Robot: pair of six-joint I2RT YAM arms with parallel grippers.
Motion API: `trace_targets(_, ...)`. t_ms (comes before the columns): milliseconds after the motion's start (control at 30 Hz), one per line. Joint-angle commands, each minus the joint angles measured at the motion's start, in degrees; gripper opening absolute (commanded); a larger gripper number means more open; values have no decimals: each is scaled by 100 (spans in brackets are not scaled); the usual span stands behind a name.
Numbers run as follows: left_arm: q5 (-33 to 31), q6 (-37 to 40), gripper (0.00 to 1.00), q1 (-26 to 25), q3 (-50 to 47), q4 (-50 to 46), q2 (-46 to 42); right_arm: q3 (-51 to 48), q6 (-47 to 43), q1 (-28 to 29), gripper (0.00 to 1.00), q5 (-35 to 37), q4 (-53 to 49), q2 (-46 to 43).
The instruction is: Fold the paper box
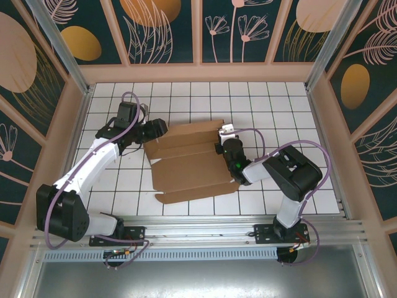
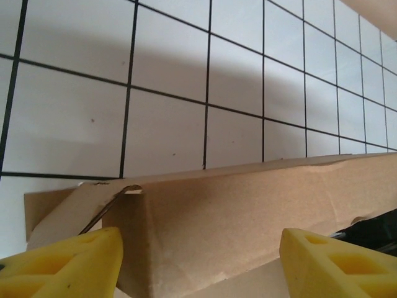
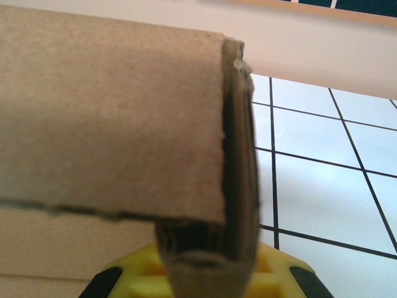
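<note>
From above, the paper box (image 1: 192, 164) lies on the white tiled table (image 1: 279, 105), part-folded, its panels creased but mostly low. The left gripper (image 1: 151, 131) sits at the box's far left corner and the right gripper (image 1: 224, 146) at its right edge. At the left wrist, the yellow fingertips (image 2: 62, 264) stand wide apart with nothing clamped; a raised side wall (image 2: 248, 211) of the box stands just beyond them, with a corner tab (image 2: 56, 208) poking out at its left end. At the right wrist, the jaws are pinched tight on a doubled-over flap (image 3: 239, 155) at the box's right end. I'd judge the step to be standing the walls up. The right gripper should hold firm as an anchor while the left closes squarely on the wall near its corner and tucks the tab along the crease, not across it. As a container the box is not yet formed, and I see nothing lying in it.
</note>
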Motion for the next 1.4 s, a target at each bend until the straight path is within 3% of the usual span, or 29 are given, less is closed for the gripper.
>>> trace_targets(0, -299, 151, 69, 34, 56, -621, -126, -16, -83, 42, 0, 270, -327, 70)
trace_targets(233, -1150, 242, 72, 41, 308, -896, 195, 13, -148, 42, 0, 263, -371, 23)
trace_targets(433, -1675, 274, 74, 55, 539, -367, 439, -53, -197, 42, 0, 126, -315, -49)
trace_targets(633, -395, 283, 73, 54, 74, 768, 497, -41, -223, 51, 0, -78, -330, -64)
trace_targets(800, 259, 148, 73, 56, -413, 1201, 180, 4, -201, 43, 0, -149, -371, -11)
trace_targets(1367, 53, 257, 70, 60, -75, -5, 69, 82, -162, 42, 0, -174, -483, 82)
